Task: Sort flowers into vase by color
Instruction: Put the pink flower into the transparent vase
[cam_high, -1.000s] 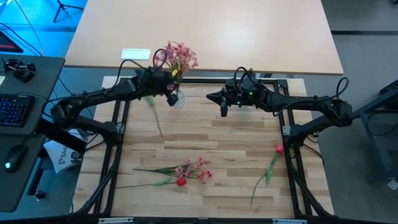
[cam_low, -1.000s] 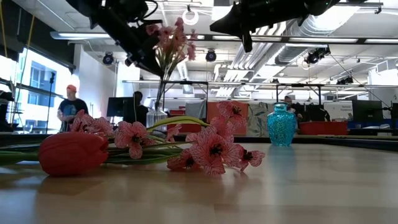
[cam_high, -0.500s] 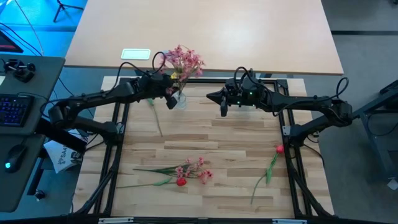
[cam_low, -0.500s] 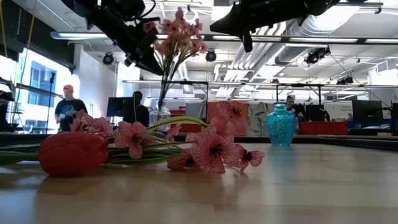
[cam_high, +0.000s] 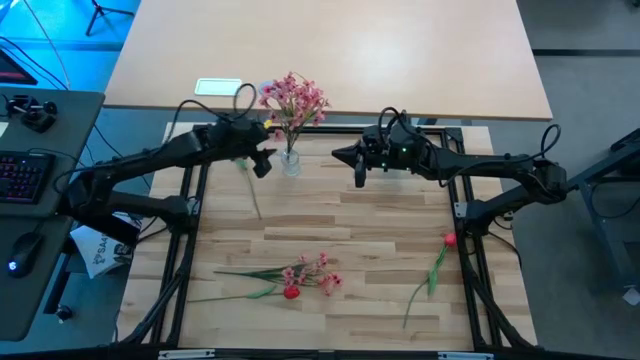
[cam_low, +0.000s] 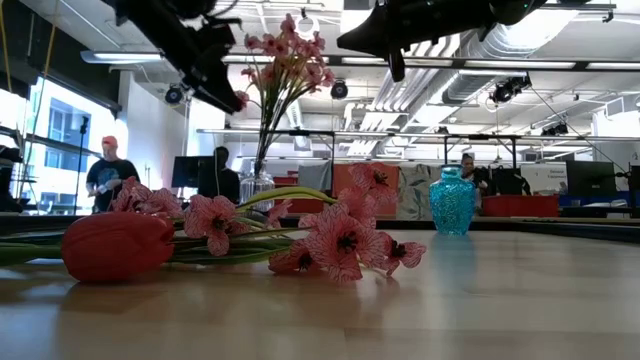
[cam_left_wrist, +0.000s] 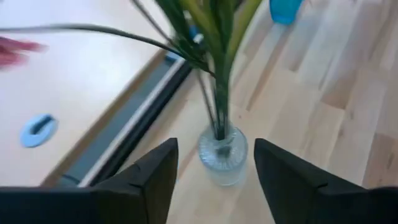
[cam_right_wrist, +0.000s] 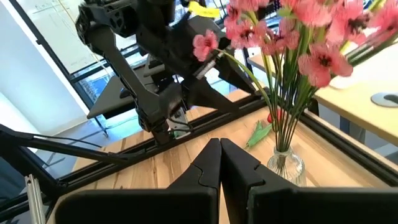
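High view: pink flowers (cam_high: 292, 94) stand upright in a clear glass vase (cam_high: 290, 163) at the far edge of the worktop (cam_high: 350, 230); left hand (cam_high: 262, 163) sits just beside the vase, fingers spread, holding nothing. Right hand (cam_high: 359, 176) hovers nearby, fingers closed and empty. More pink sprays with a red bloom (cam_high: 291, 292) lie near the front edge, another red bloom (cam_high: 449, 239) at right, and what looks like a loose green stem (cam_high: 249, 186) near the vase.

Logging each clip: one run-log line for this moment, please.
left gripper: open, beside clear vase | pink spray: in vase | right gripper: shut, hovering
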